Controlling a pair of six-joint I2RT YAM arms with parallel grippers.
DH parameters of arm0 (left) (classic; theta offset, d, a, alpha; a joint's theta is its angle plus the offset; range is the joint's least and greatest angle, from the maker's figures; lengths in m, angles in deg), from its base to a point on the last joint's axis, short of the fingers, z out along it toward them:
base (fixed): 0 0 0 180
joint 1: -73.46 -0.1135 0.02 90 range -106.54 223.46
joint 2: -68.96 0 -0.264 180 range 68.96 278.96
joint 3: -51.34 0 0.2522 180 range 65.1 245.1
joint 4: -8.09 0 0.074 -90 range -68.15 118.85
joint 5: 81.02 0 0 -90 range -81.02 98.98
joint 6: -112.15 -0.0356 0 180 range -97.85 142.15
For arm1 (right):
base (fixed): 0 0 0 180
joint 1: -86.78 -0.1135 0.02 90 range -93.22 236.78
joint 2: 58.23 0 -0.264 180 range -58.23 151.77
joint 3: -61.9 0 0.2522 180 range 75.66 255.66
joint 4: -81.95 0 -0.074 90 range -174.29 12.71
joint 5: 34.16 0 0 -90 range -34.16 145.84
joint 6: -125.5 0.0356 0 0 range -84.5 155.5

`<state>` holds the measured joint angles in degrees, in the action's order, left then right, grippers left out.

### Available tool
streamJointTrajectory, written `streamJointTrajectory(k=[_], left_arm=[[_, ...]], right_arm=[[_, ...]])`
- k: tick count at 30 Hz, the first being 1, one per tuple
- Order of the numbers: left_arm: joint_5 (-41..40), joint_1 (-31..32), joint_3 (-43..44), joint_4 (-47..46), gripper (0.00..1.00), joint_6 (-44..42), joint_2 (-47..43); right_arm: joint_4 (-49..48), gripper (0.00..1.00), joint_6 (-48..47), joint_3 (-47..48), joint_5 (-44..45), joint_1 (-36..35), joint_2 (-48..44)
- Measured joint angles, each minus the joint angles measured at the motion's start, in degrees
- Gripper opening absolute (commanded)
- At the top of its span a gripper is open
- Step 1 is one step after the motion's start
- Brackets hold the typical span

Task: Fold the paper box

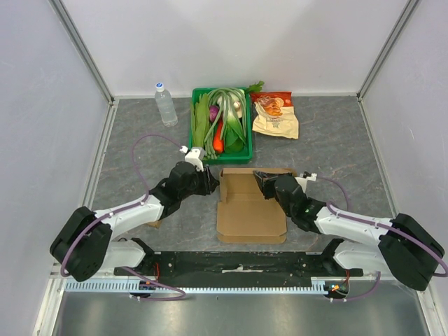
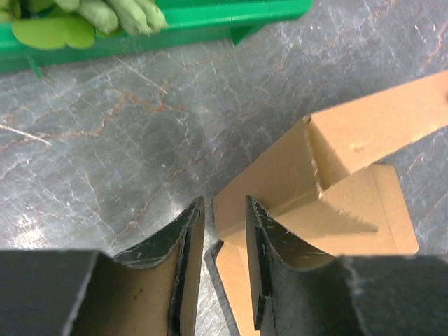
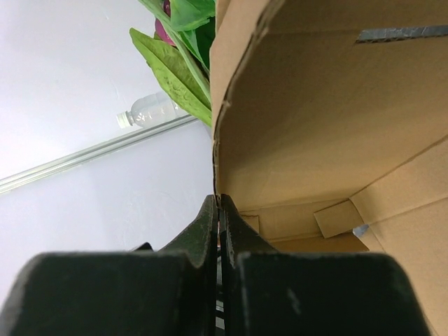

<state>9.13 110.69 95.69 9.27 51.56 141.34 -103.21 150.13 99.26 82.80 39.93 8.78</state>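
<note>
So the paper box [image 1: 248, 206] sits on the worktop [image 1: 336, 147], right between the two claws. The left claw [image 1: 210, 180] is at the box's back left corner, with that corner just ahead of its tips. The right claw [image 1: 260, 180] is on the raised back wall, and the wall's edge is between its fingers [image 3: 206, 224]. The box's flat front part lies nearer the bases than either claw. Further back, past both claws, there's a crate [image 1: 238, 159] with veggies [image 1: 224, 115] in it. A bottle [image 1: 165, 103] stands left of the crate, well beyond the left claw. A snack bag [image 1: 275, 115] lies just right of the crate, beyond the right claw.
</note>
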Motion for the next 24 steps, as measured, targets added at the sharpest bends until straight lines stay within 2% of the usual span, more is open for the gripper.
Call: streamJointTrajectory(k=[7, 14, 17, 21, 24], left_arm=[[2.4, 0.2, -3.4, -1.5, 0.44, -0.1, -2.0], [1.6, 3.7, -6.9, -4.7, 0.46, 0.1, -3.9], [0.3, 5.4, -8.1, -6.1, 0.44, 0.1, -4.0], [-2.9, 7.7, -8.7, -8.4, 0.36, 0.0, -4.2], [-5.4, 8.4, -8.9, -9.0, 0.37, -0.1, -5.2]], right_arm=[[-0.8, 0.0, 0.0, -1.2, 0.0, 0.0, -1.2], [-6.3, 0.0, -1.0, -4.6, 0.0, 0.0, -1.8], [-7.8, 0.0, -2.3, -5.6, 0.1, -0.3, -2.2], [-10.2, 0.0, -3.5, -7.0, 0.2, -0.9, -2.2], [-12.0, 0.0, -3.9, -8.0, 0.7, -1.4, -2.1]])
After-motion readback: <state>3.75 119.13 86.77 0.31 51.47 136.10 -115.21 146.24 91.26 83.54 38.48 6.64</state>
